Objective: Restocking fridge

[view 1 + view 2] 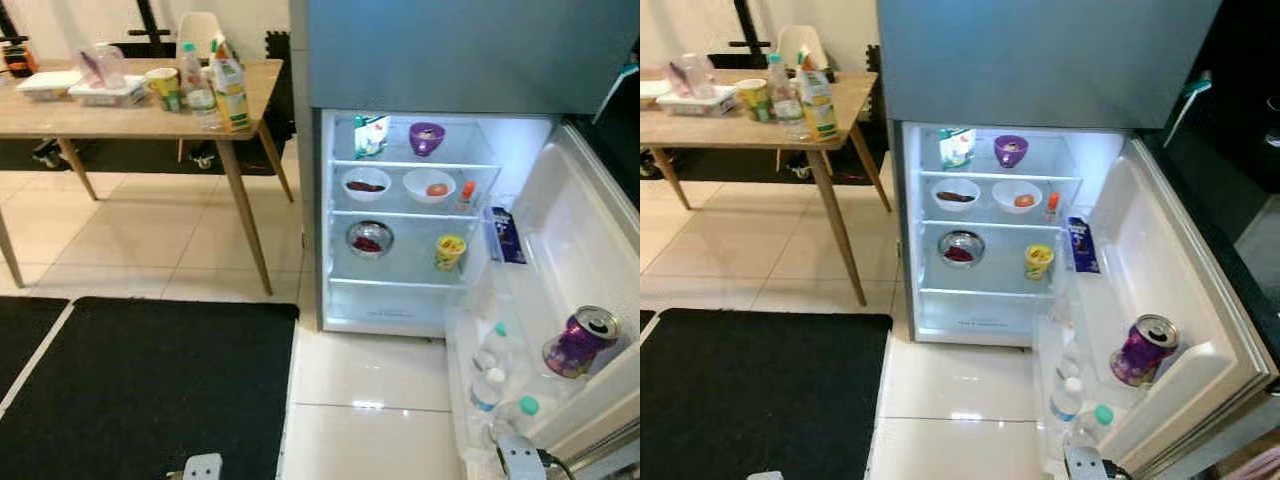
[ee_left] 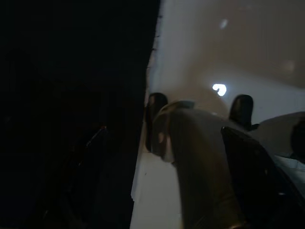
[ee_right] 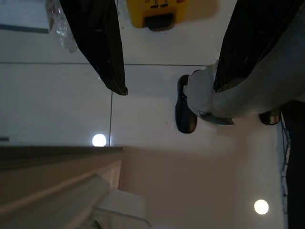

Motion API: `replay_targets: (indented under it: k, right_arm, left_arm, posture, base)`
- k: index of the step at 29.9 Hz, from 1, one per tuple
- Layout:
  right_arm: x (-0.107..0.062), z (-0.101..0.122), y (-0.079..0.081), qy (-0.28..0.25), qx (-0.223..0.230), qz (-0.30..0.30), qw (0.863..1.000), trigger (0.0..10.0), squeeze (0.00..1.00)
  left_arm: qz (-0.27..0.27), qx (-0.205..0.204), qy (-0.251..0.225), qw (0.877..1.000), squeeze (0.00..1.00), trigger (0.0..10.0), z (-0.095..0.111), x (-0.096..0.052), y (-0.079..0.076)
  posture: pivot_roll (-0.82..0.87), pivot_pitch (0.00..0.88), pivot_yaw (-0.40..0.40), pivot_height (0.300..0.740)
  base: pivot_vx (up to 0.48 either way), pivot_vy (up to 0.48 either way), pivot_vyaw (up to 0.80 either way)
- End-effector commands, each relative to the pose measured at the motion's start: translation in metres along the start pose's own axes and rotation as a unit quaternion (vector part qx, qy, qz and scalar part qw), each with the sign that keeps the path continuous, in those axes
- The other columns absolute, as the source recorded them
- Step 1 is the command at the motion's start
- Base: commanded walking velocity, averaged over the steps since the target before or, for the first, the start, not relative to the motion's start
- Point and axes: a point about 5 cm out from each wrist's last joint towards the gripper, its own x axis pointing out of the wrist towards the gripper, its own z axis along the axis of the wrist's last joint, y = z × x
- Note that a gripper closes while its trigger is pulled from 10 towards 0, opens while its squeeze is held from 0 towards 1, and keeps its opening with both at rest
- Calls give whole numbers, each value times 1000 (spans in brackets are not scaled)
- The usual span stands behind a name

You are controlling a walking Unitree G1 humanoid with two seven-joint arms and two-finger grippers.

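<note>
The fridge (image 1: 420, 60) stands open with its lit compartment ahead of me. Its shelves hold a green-white carton (image 1: 370, 135), a purple bowl (image 1: 426, 137), two white bowls (image 1: 366, 184), a metal bowl (image 1: 369, 238) and a yellow cup (image 1: 449, 252). The open door (image 1: 1160, 290) carries a purple can (image 1: 579, 341), water bottles (image 1: 490, 375) and a blue carton (image 1: 506, 235). On the wooden table (image 1: 120, 118) at the left stand a juice carton (image 1: 230, 92) and a water bottle (image 1: 197, 82). My right gripper (image 3: 169, 89) hangs open over the floor tiles, with nothing between its fingers (image 3: 102, 43). The left wrist view is very dark.
A black mat (image 1: 140, 390) covers the floor at the left front. The table also holds a yellow-green cup (image 1: 163, 87) and plastic containers (image 1: 100, 80). White tiles (image 1: 360, 400) lie between me and the fridge. The open door juts out on my right.
</note>
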Motion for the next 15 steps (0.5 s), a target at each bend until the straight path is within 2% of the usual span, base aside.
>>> replay_targets:
  k: [1, 6, 15]
  right_arm:
    - [0, -6, 2, 10, 4, 0, 1000, 10000, 0]
    - [0, -6, 1, 11, 7, 1, 1000, 10000, 0]
    - [-2, -13, -2, 34, 0, -9, 999, 10000, 0]
  left_arm:
    - [-1, -3, 8, 1000, 0, 10000, -5, -1, 1]
    - [0, -5, 7, 1000, 0, 10000, -5, -1, 0]
    - [6, -6, 6, 1000, 0, 10000, -5, -1, 1]
  posture:
    - [-62, 0, -30, 740]
    - [-61, 0, -32, 740]
    - [-61, 0, -33, 740]
  base:
    - [0, 0, 0]
    - [0, 0, 0]
    - [0, 0, -734]
